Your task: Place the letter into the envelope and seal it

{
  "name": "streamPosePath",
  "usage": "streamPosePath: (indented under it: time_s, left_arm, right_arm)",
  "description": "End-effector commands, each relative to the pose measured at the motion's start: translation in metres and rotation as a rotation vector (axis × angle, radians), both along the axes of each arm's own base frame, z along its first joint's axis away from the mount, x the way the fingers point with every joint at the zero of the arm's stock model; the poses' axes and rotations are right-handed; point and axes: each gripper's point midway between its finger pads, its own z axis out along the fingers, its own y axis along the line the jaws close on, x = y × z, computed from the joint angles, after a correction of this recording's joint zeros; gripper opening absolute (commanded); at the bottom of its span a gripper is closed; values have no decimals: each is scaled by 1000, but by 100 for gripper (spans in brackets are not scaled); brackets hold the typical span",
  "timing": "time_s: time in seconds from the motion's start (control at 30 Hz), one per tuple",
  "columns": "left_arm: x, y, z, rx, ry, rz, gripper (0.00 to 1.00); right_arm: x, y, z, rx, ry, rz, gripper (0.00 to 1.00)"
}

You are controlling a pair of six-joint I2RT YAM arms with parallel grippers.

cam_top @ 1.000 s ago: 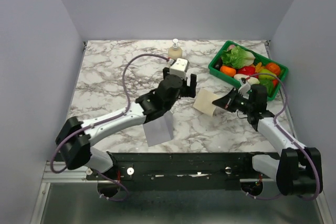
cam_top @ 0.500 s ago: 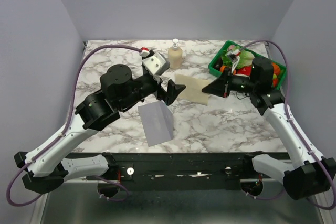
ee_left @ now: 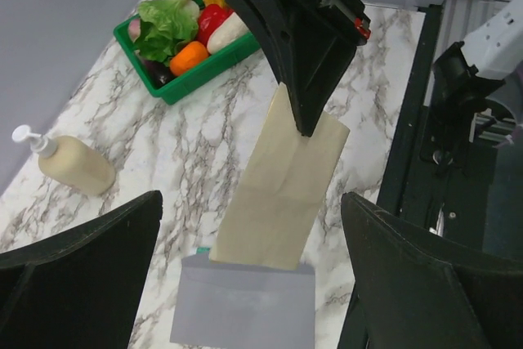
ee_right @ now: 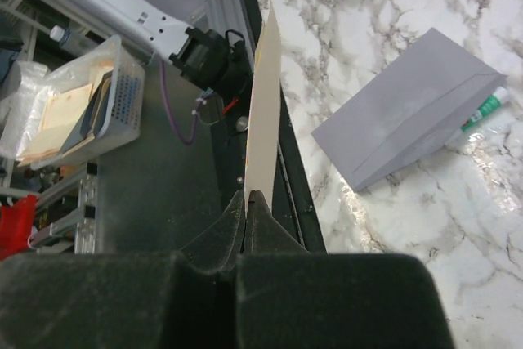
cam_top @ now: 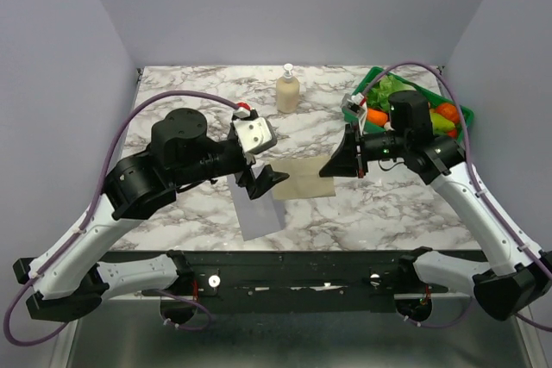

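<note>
Progress: early, as I judge it; nothing is inserted and nothing is sealed.
Letter: the letter (cam_top: 302, 180) is off the surface (cam_top: 172, 101), pinched at one end and slanting down toward the envelope (cam_top: 257, 210). From the left wrist its free lower edge (ee_left: 286, 185) overlaps the envelope's far edge (ee_left: 245, 312). Whether the two touch I cannot tell.
Envelope: it lies flat on the marble between the two arms, apparently unheld. The right wrist view shows a fold line along one long side (ee_right: 409, 108), but not whether the mouth stands open.
Right hand: the right hand (cam_top: 338, 164) is clamped shut on the letter's upper end, and the sheet shows edge-on between its jaws (ee_right: 263, 104).
Left hand: the left hand (cam_top: 261, 181) is spread wide and empty, hovering over the envelope's far end, just beside the letter's lower edge.
Done so far: the letter is lifted and brought to the envelope, and the free hand sits close by.
Left to do: open or steady the envelope's mouth, slide the sheet fully in, let go, fold the flap and press it closed.
Likely hitch: with one end pinched, the sheet may buckle or push the loose envelope along the surface.
Nearby: a small white-and-green tube (ee_right: 488, 105) lies at the envelope's corner. The soap bottle (cam_top: 288, 90) and the green basket (ee_left: 196, 75) of vegetables stand well apart.
</note>
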Motion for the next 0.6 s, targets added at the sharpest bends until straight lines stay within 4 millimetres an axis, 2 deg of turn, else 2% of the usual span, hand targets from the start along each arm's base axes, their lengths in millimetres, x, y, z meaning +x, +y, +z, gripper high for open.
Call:
streamPosePath:
  time_s: [0.0,0.2,0.33,0.57]
  left_arm:
    - [-22,-7,-6,46,35,-144,99]
    - [-32,-23,-20,62,93,-243,99]
    - [-47,-33,-24,42,144,-344,99]
    - [-60,-43,-41,64,229,-443,98]
  right_arm:
    - [-27,4,16,3,-52,100,1]
    - [-47,8,26,24,-116,172,0]
    - [-56,6,32,33,-146,189,1]
    - [-67,1,43,62,-196,208,1]
